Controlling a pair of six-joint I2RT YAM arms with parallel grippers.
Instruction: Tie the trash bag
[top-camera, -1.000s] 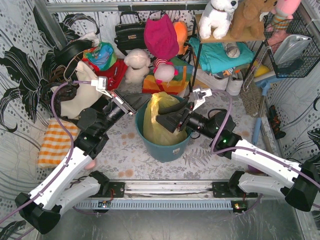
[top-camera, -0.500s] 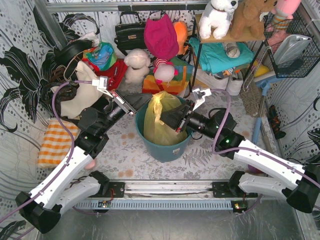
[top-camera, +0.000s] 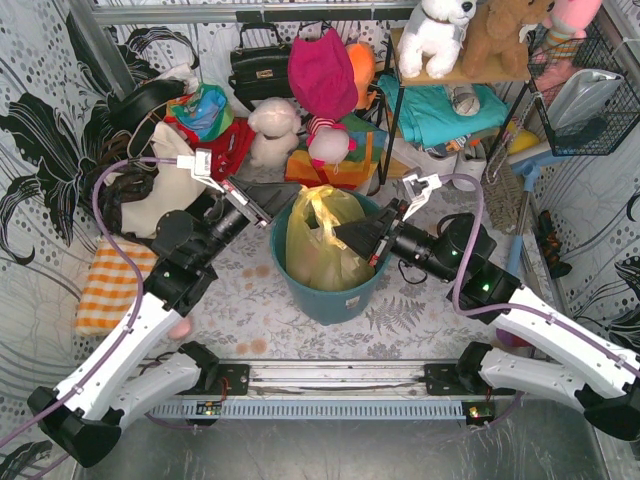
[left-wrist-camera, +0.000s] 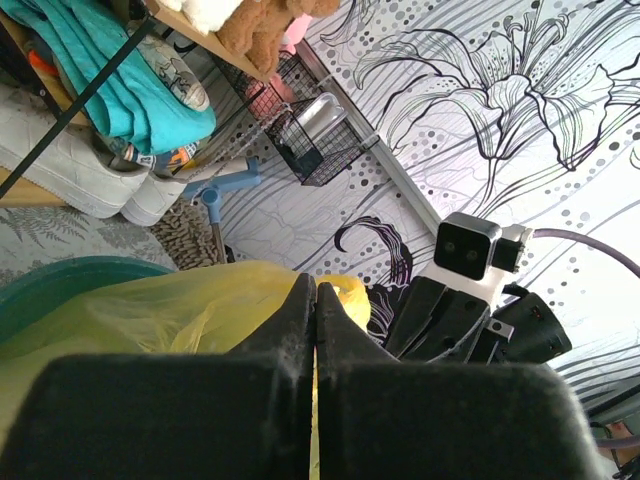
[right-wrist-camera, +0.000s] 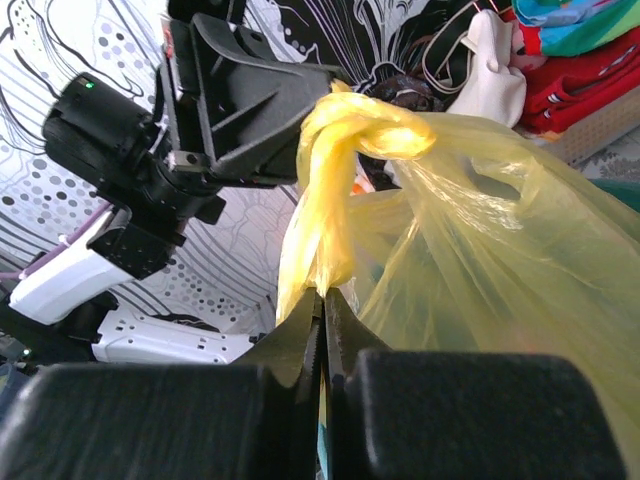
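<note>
Yellow-green trash bag (top-camera: 322, 250) sits in teal bin (top-camera: 330, 300), knot (right-wrist-camera: 365, 130) looks slack. Left gripper (left-wrist-camera: 316, 300), right gripper (right-wrist-camera: 322, 300) each pinch bag tail. Risk: thin film slips or tears under pull.

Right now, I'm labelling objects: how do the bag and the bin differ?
The bag is yellow, translucent and crinkled; the bin is teal and opaque. The bag is knotted at the top; the bin stands open. The bag sits inside the bin, rising above its rim. Both look plastic.
</note>
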